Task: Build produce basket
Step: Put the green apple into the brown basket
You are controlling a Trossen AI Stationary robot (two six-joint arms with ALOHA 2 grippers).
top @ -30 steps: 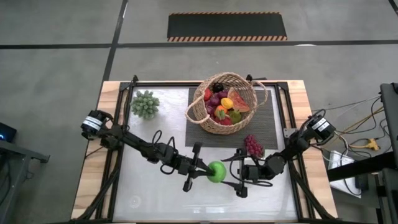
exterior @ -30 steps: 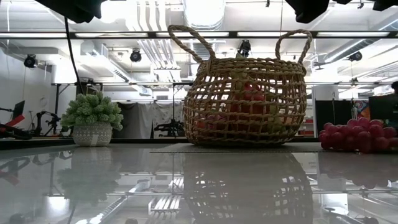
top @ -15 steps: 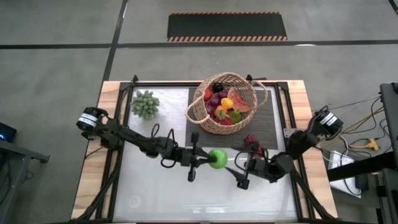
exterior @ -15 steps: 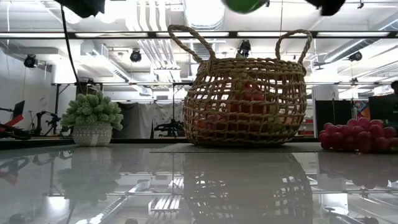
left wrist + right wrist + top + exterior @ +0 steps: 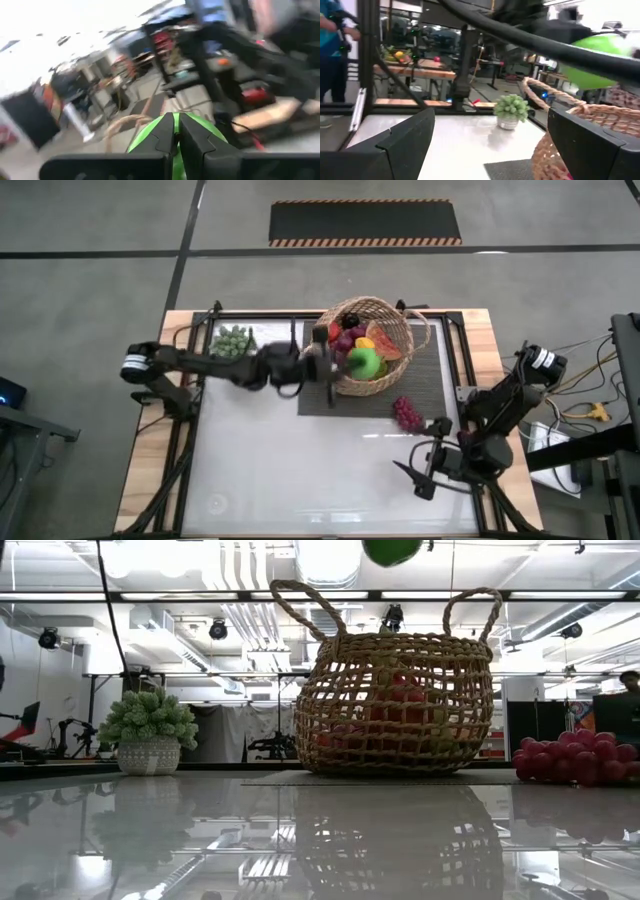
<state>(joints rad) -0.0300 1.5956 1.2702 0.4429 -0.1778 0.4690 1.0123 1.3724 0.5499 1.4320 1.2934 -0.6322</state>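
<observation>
The round woven basket (image 5: 368,350) stands on a dark mat (image 5: 430,375) at the table's far middle and holds several toy fruits. It also shows in the low view (image 5: 395,690). My left gripper (image 5: 345,364) reaches in from the left and is shut on a green apple (image 5: 365,363), which hangs above the basket's opening (image 5: 392,548). A red grape bunch (image 5: 407,413) lies on the mat's near right corner. My right gripper (image 5: 425,468) hovers open and empty near the table's near right, a little nearer than the grapes. My left gripper pinches the green apple between its two fingers (image 5: 162,135), with green showing on either side of them (image 5: 140,142). The fingers come about level from the table's left. The apple is lifted clear, above the basket.
A small potted green plant (image 5: 232,342) stands at the table's far left, also in the low view (image 5: 150,730). The glossy white tabletop (image 5: 300,470) lies open in the near middle. A person (image 5: 335,30) shows in the room beyond the table.
My left gripper has carried the green apple from the table's near middle toward the far edge, ending above the basket. My right gripper has drawn back toward the table's right edge, away from the apple; it stays open.
</observation>
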